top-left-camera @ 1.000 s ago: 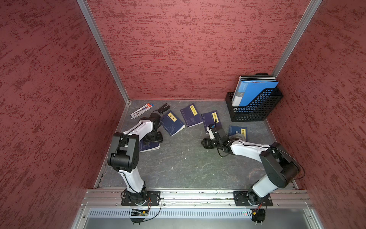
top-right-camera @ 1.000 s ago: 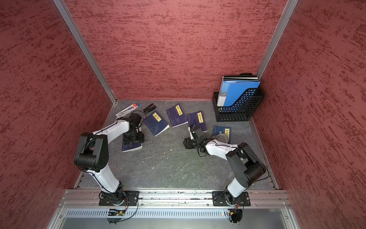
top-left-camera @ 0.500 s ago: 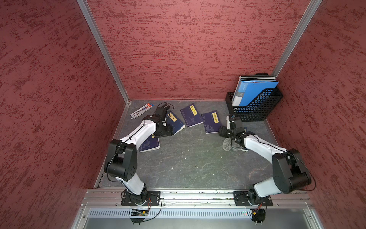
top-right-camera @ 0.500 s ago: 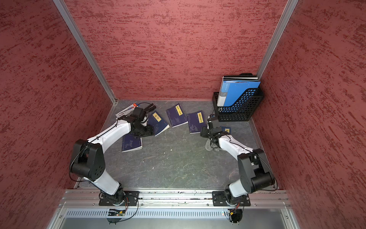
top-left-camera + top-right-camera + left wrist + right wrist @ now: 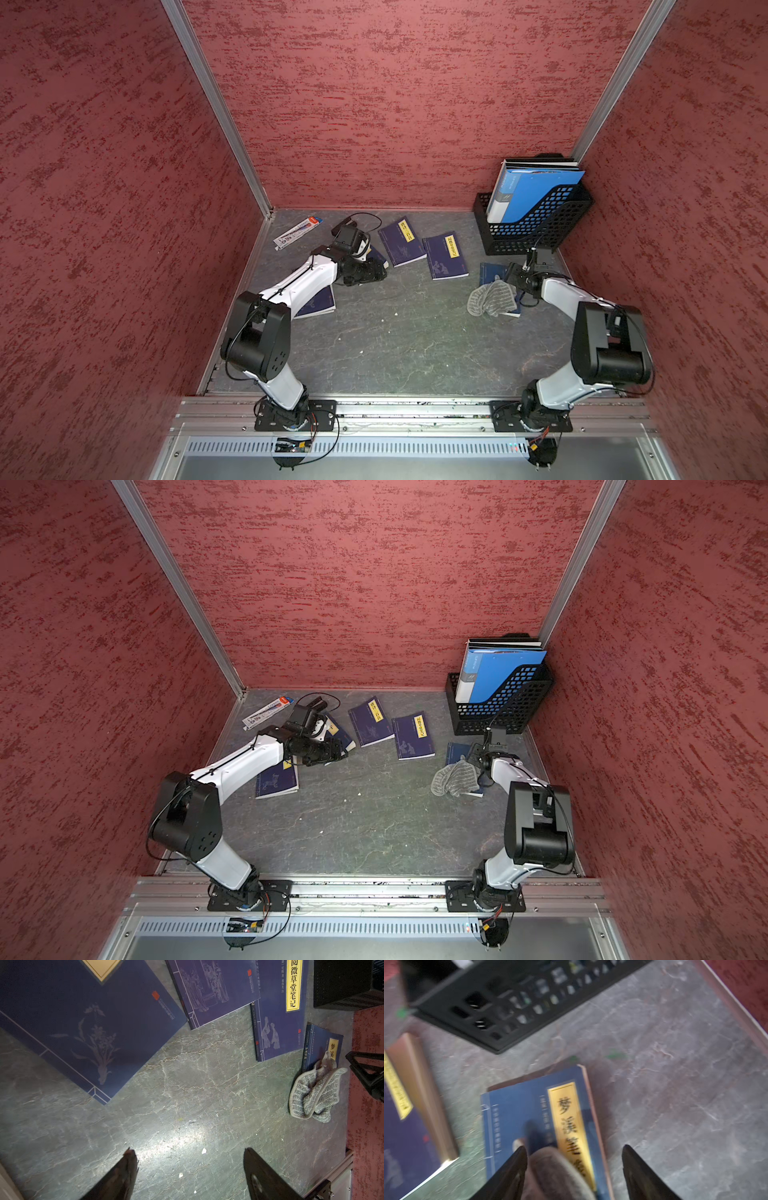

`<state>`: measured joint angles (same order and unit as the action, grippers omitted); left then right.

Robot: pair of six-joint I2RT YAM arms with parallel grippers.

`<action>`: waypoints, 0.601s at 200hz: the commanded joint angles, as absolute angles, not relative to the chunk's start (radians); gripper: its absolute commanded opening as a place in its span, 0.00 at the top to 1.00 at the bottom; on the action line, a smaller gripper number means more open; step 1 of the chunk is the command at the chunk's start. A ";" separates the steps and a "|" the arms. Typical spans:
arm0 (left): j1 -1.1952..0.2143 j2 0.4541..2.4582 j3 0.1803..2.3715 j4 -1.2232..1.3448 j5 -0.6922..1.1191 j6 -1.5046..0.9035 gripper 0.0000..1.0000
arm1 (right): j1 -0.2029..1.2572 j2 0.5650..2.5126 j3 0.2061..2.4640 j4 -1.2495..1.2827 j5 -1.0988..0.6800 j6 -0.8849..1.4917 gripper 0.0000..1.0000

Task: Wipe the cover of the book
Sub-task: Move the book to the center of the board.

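While cloth [image 5: 492, 298] drapes the book [image 5: 519, 1109], all jaws gape.
Right pincer [image 5: 574, 1147] straddles the cloth, unclosed; left pincer [image 5: 188, 1150] hangs empty over table [image 5: 187, 1084].

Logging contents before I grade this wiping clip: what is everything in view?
Books: five, dark blue, flat on the table; one lies under the cloth.
Cloth: one, grey, crumpled on the book nearest the rack.
File rack: one, black mesh, back right corner.
Folders: count unclear, blue, upright in the rack.
Pen packet: one, white and red, back left corner.
Table: one, grey marbled.
Left fingers: two, black, open and empty over bare table.
Right fingers: two, black, open over the cloth.
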<state>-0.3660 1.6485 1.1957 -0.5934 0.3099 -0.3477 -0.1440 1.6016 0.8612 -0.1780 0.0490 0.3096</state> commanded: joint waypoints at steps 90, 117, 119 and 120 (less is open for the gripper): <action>-0.368 1.634 1.192 -0.533 0.369 -0.317 0.19 | -0.172 1.773 0.946 -0.271 -0.050 0.257 0.60; -0.361 1.642 1.205 -0.533 0.377 -0.305 0.19 | -0.136 1.767 0.926 -0.296 -0.045 0.263 0.67; -0.361 1.642 1.205 -0.533 0.377 -0.305 0.19 | -0.132 1.766 0.924 -0.297 -0.044 0.264 0.67; -0.361 1.642 1.206 -0.533 0.377 -0.304 0.19 | -0.130 1.765 0.923 -0.298 -0.044 0.265 0.67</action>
